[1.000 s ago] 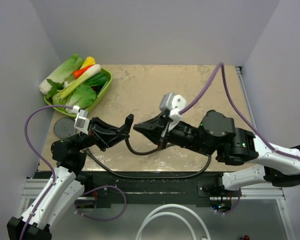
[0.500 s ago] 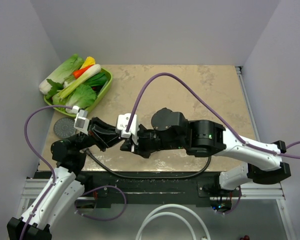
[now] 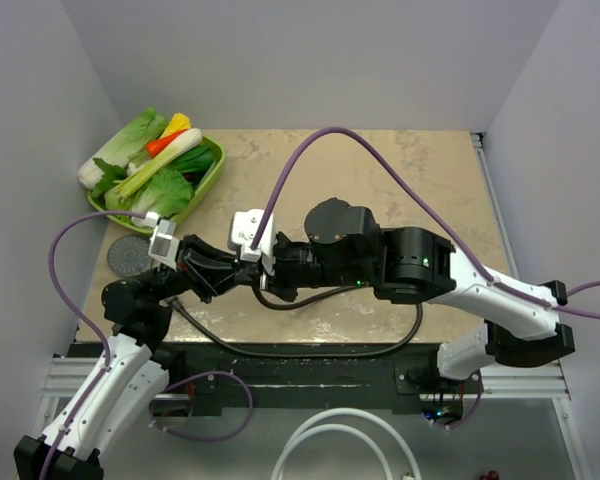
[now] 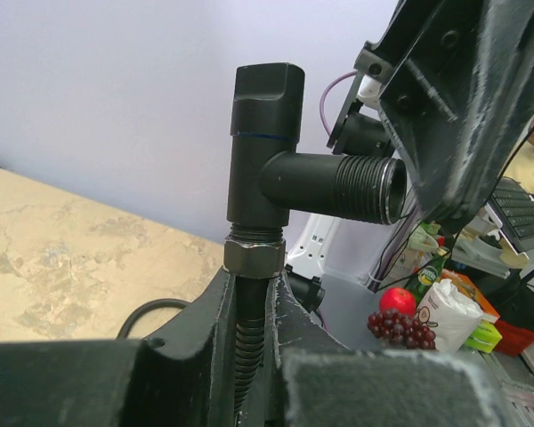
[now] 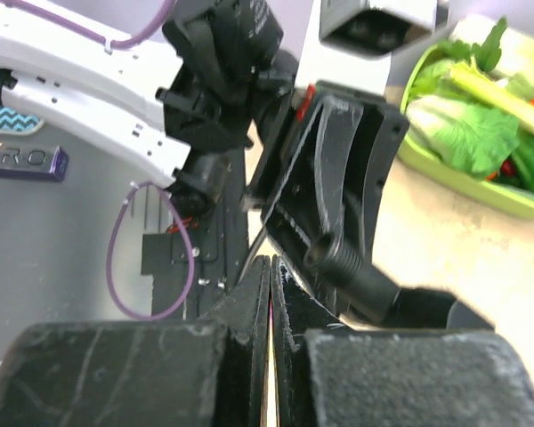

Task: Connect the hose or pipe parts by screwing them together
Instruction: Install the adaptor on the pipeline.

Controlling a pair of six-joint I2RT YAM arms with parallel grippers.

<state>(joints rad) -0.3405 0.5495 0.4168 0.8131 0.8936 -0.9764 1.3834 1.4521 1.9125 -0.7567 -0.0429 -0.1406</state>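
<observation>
Build and finish of the two arms.
The left arm (image 3: 115,380) and right arm (image 3: 500,303) pair white link shells with black joint housings; a thin purple cable (image 3: 325,129) runs to each boxy white wrist camera (image 3: 250,232). A small green light (image 3: 416,263) marks the right arm. The left end effector (image 4: 249,298) and right end effector (image 5: 269,267) have black fingers (image 5: 240,311), scuffed whitish at the edges.

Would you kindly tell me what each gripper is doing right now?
Left gripper: closed on the hose, just below the T-fitting.
Right gripper: closed, nothing seen held.
</observation>
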